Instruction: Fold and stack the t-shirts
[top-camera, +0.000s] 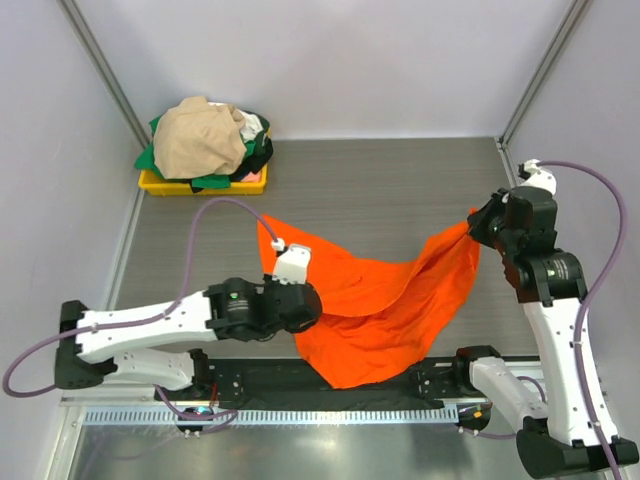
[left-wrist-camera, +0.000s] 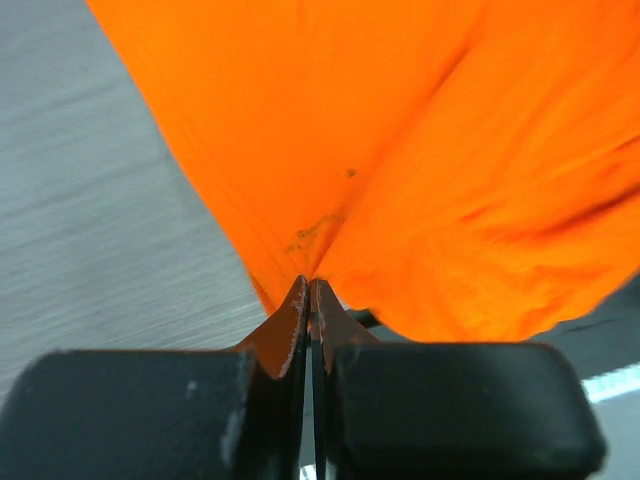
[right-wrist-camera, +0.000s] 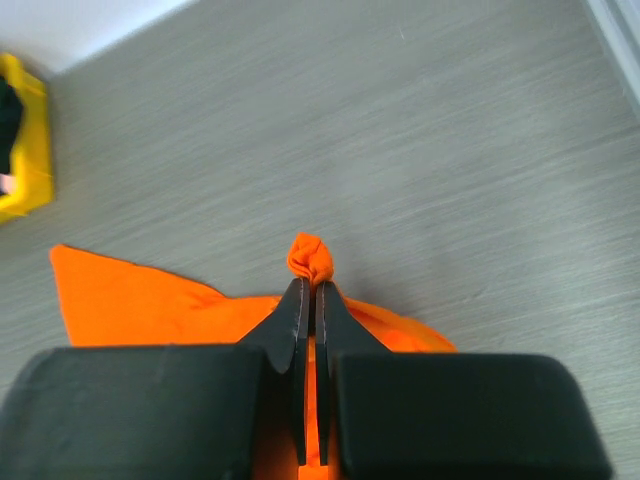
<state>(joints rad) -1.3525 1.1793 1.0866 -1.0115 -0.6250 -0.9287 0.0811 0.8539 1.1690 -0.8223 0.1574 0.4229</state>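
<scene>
I take the yellow bin (top-camera: 160, 184) in the far left corner of the table (top-camera: 400, 180) as my mark. It is heaped with t-shirts: a beige t-shirt (top-camera: 200, 135) on top, dark green cloth (top-camera: 150, 158) spilling over the bin's left edge, and black cloth (top-camera: 258, 160) at its right end.

The orange t-shirt (top-camera: 385, 310) is strung out nearer to me than the bin and to its right, lifted at two points and sagging between them. My left gripper (left-wrist-camera: 310, 285) is pinched tight on the left part of the shirt, jaws pressed together with orange cloth bunched at the tips. My right gripper (right-wrist-camera: 308, 285) is clamped the same way on the far corner, well away from the bin, with a small knob of fabric poking out past the fingertips.

The shirt's upper edge dips in a shallow curve from the free corner nearest the bin to the right grip. Its lower edge hangs over the black strip (top-camera: 260, 385) along the side of the table farthest from the bin.

Bare grey tabletop shows between the bin and the shirt's upper edge, and across the whole far stretch to the bin's right. The right gripper sits close to the wall (top-camera: 590, 110) opposite the bin, so that side is tight.
</scene>
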